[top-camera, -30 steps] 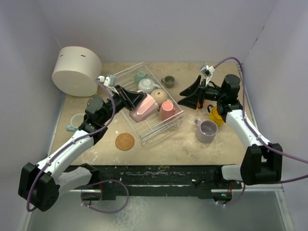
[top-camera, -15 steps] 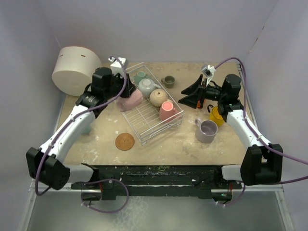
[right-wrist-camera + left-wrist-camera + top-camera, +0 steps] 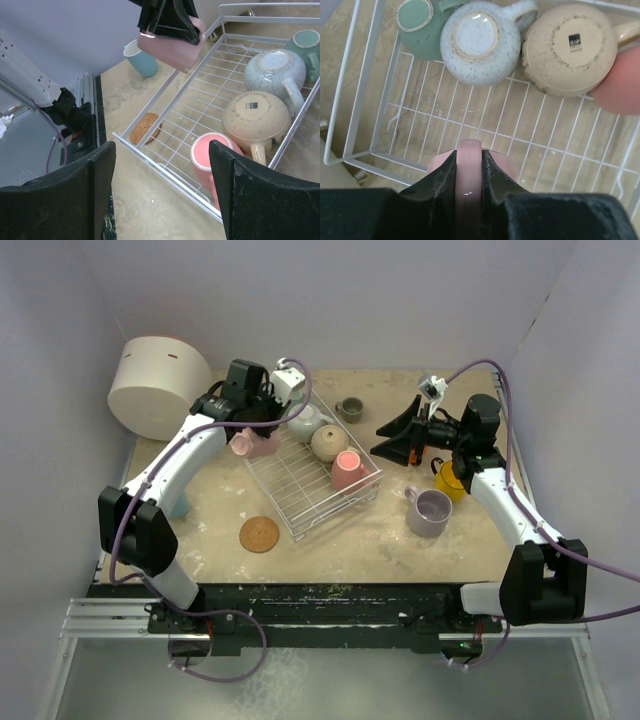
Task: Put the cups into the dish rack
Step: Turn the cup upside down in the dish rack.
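The left tool (image 3: pixel 469 152) is clamped narrowly on a pink mug (image 3: pixel 167 47), holding it in the air above the dish rack's (image 3: pixel 300 502) left edge. Four upturned mugs (image 3: pixel 470 42) sit inside the rack. The right tool (image 3: pixel 385 440) hangs wide open and empty, right of the rack.

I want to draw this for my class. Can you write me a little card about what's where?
Left hand: shut on the pink mug, held up at the dish rack edge
Right hand: open, empty
In the rack: teal mug, white mug, beige mug, coral mug
Outside: lilac mug, yellow mug, olive-grey mug, blue mug
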Robot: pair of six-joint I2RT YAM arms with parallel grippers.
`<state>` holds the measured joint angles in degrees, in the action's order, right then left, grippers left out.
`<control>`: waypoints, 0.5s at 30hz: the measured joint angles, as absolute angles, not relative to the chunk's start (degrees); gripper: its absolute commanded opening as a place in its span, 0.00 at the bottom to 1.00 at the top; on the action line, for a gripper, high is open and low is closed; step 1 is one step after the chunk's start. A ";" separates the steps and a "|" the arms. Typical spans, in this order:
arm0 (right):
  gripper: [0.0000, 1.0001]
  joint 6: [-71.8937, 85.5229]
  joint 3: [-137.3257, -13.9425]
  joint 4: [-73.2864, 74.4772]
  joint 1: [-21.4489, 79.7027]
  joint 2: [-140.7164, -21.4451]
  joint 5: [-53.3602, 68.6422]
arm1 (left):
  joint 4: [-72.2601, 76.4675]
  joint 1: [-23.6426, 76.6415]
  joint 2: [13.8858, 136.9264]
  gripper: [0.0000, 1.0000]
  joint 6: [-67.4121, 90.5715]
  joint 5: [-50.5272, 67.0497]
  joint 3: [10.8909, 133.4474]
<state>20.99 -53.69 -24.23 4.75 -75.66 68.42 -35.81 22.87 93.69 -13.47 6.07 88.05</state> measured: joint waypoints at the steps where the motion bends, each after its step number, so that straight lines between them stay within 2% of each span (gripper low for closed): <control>1: 0.76 20.99 -53.69 -24.21 4.75 -75.66 68.42 | -36.32 22.87 94.50 0.00 -15.79 6.22 88.64; 15: 0.76 20.97 -53.69 -24.21 4.73 -75.66 68.45 | -42.00 26.15 100.44 0.00 -51.20 7.25 89.86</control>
<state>20.97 -53.69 -24.21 4.73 -75.66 68.45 -42.00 26.15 100.44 -51.20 7.25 89.86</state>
